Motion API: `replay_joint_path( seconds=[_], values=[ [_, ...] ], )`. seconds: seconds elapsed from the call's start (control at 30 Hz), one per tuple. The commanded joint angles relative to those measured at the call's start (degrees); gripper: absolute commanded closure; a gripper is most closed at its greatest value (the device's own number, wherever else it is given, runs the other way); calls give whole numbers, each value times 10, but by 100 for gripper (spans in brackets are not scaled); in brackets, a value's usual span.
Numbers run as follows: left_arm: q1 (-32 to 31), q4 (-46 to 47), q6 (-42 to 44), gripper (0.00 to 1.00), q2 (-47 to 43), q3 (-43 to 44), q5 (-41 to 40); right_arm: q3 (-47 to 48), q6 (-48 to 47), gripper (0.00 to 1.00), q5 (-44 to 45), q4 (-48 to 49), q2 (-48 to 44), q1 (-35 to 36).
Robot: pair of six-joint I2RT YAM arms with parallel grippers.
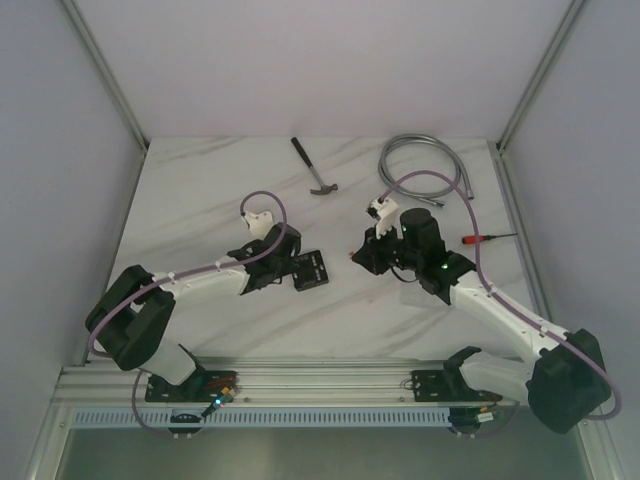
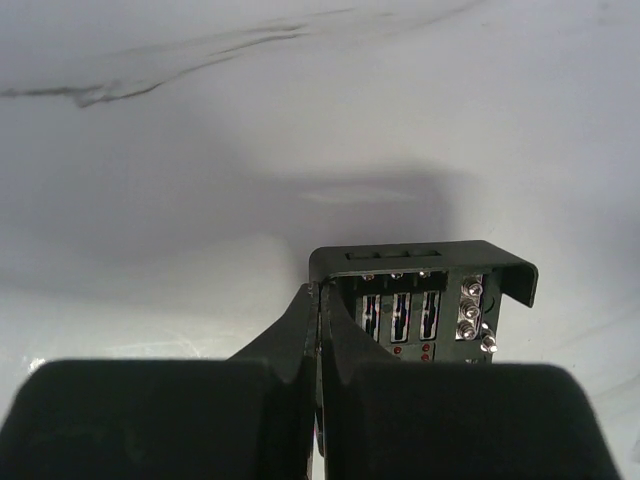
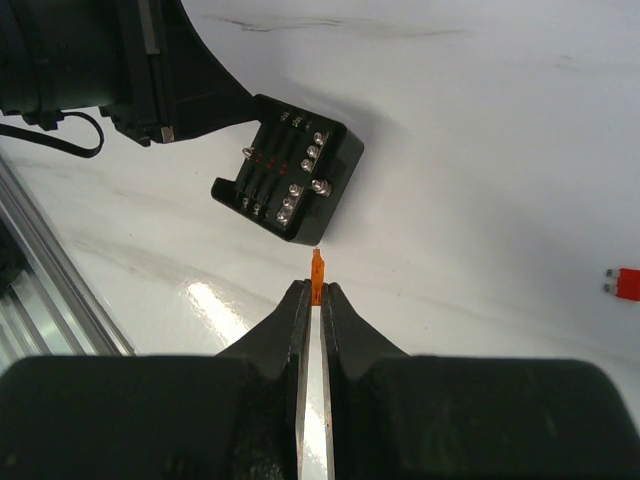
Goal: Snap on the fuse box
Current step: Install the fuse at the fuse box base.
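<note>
The fuse box (image 1: 309,268) is a small black square box on the white table, its slots and screws facing up. My left gripper (image 1: 283,265) is shut on its left wall; in the left wrist view (image 2: 322,292) the fingertips pinch the wall of the fuse box (image 2: 420,290). My right gripper (image 1: 362,255) is shut on a small orange fuse (image 3: 317,277) and holds it just right of the box. In the right wrist view the gripper (image 3: 316,292) has the fuse sticking out past its tips, a little short of the fuse box (image 3: 290,180).
A loose red fuse (image 3: 625,283) lies on the table at the right. A hammer (image 1: 313,167), a coiled metal hose (image 1: 425,165) and a red-handled screwdriver (image 1: 487,238) lie at the back and right. A metal rail (image 1: 320,385) runs along the near edge.
</note>
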Motion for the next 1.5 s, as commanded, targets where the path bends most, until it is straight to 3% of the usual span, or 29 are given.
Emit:
replay_joint_path(
  seconds=[0.0,0.07,0.33,0.57,0.67,0.83,1.17,1.47],
  values=[
    [-10,-33,-105,100,-6,12,-43,9,7,100,22,7,16,13],
    [-13,-40,-117,100,-2,18,-44,15,7,100,31,3,24,19],
    [-15,-41,-146,80,1,21,-20,42,8,100,67,-13,66,49],
    [-14,-39,-132,61,-35,17,-8,83,17,100,109,-30,122,86],
    [-6,-40,-97,48,-58,9,-8,118,23,100,139,-48,157,115],
    [45,-38,-35,30,-118,-24,21,191,48,100,212,-96,227,150],
    [174,-19,58,5,-180,-95,114,304,99,100,307,-167,348,200],
    [186,8,98,2,-161,-123,178,362,141,100,323,-176,413,230]
  ],
)
